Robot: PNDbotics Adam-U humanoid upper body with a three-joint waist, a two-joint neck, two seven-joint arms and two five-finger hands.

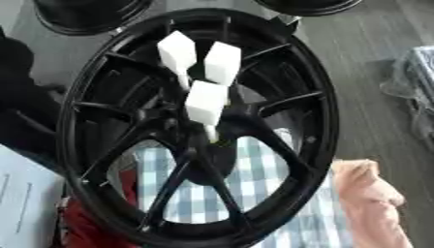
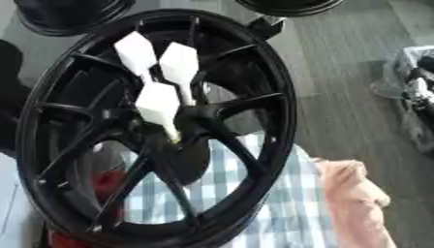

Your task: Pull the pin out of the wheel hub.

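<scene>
Pins: three white pins with blocky faceted heads on thin shanks stand in the middle of the black spoked alloy wheel hub (image 1: pixel 254 109). The lowest pin (image 1: pixel 206 101) has its shank running down into the hub's centre boss. The upper left pin (image 1: pixel 176 51) and the upper right pin (image 1: pixel 223 63) stand just behind it, heads close together but apart. All three lean the same way, heads up and clear of the spokes, probably so a pinch can reach each head from above. The task sentence does not settle which one is meant.

Hands: neither of your hands shows in either view, so you cannot tell if they are spread or closed. With no hand to measure from, sides are given as those your arms would enter from.

Surroundings: the hub stands tilted on its rim over a blue-and-white checked cloth (image 1: pixel 254 169), which shows through the spokes. A red object (image 1: pixel 85 223) lies low on your left-hand side, and a pale pink soft bundle (image 1: pixel 369 198) lies low on your right-hand side, just beside the rim.

Judgement: all three pins sit seated now. A pull along the shank's line looks safest, since the neighbouring heads crowd each other.
</scene>
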